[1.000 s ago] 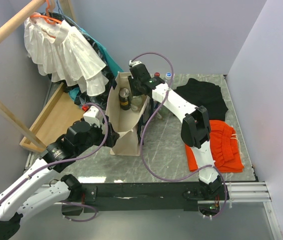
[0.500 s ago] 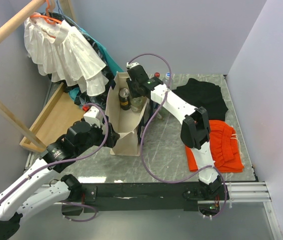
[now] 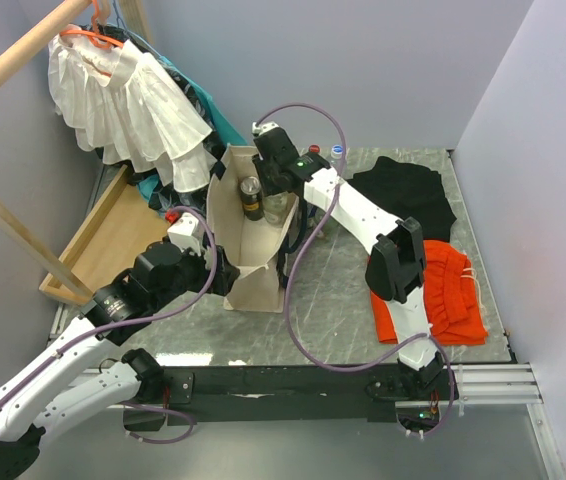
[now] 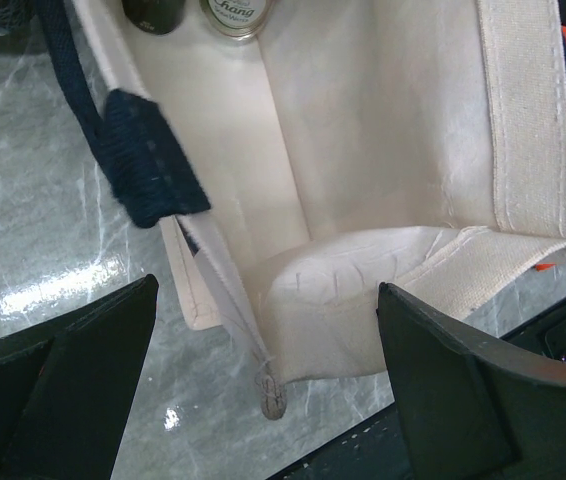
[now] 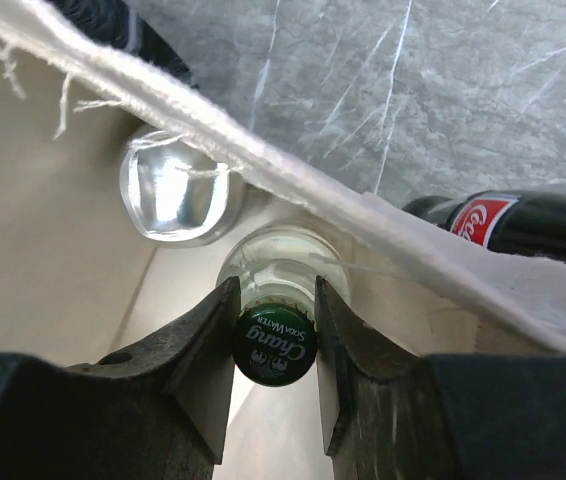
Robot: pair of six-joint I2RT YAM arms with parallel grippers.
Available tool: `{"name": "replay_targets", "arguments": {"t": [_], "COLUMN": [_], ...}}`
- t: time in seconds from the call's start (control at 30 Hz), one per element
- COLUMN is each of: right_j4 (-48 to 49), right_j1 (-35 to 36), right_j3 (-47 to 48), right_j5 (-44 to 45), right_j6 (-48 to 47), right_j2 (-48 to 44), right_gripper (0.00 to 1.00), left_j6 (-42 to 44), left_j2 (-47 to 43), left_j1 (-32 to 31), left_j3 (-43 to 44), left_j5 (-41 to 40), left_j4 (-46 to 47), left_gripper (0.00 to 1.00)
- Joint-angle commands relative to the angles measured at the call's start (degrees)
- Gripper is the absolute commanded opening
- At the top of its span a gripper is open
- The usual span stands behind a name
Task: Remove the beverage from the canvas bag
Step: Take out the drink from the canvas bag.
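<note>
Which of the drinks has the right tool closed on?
The green-capped Chang bottle inside the canvas bag, cap pinched by the right tool; the silver-topped can beside it and the cola bottle outside are untouched.

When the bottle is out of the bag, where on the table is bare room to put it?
Bare marble lies between the canvas bag and the orange garment, crossed by a purple cable. The far edge is crowded: bottles stand between the bag and the black garment. The right end effector is shut on the Chang bottle.
</note>
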Motion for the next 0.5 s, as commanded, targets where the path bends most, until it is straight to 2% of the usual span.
{"name": "replay_targets", "arguments": {"t": [0.0,0.47], "right_j4": [3.9,4.2], "right_j1": [0.9,1.6], "right_j3": [3.1,2.1], "right_j5": [4.2,4.6], "right_j6": [-2.1,-2.6], "right_j2": [-9.4,-11.0], "right_gripper": [0.00,0.00], "left_j6": [0.6,0.6], "left_j2": [0.5,0.8], "left_j1": [-0.4,-0.5], "left_j3": [0.5,0.5], "left_j5": [1.0,1.1], "left_j4": [0.0,0.0], "left_gripper": [0.96,0.96]}}
